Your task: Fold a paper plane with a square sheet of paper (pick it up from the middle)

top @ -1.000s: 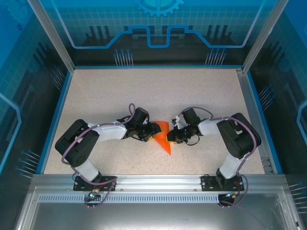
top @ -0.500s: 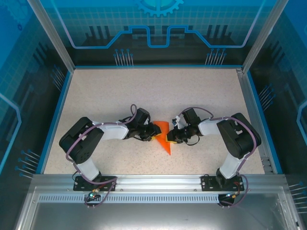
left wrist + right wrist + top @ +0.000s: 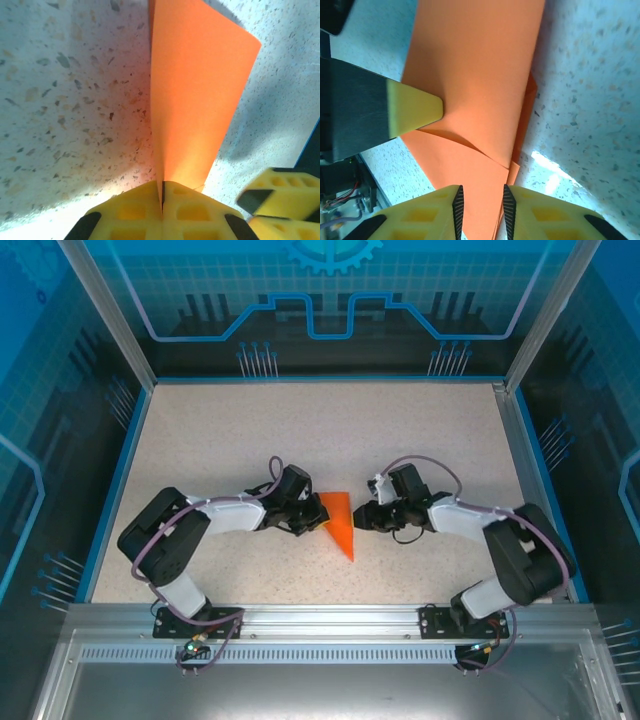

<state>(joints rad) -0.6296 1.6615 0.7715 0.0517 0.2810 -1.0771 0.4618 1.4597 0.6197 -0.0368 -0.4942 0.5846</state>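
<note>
The square sheet of paper (image 3: 341, 522) is bright orange and folded into a narrow pointed triangle, its tip toward the near edge of the table. My left gripper (image 3: 318, 516) is at its left side and shut on a raised fold; in the left wrist view the yellow fingertips (image 3: 145, 210) pinch the paper (image 3: 195, 90) at my left gripper (image 3: 162, 195). My right gripper (image 3: 362, 518) stands just right of the paper, open. In the right wrist view my right gripper (image 3: 480, 210) has its jaws apart, with layered paper (image 3: 475, 75) showing in the gap.
The speckled table (image 3: 330, 430) is ringed by a blue rim and clear walls (image 3: 320, 300). A left fingertip (image 3: 415, 107) rests on the paper in the right wrist view. The right gripper's fingers (image 3: 280, 192) show at the lower right of the left wrist view.
The left gripper has closed on the paper's fold. The right gripper has opened, let go of the paper and drawn back to the right, its arm swinging outward.
</note>
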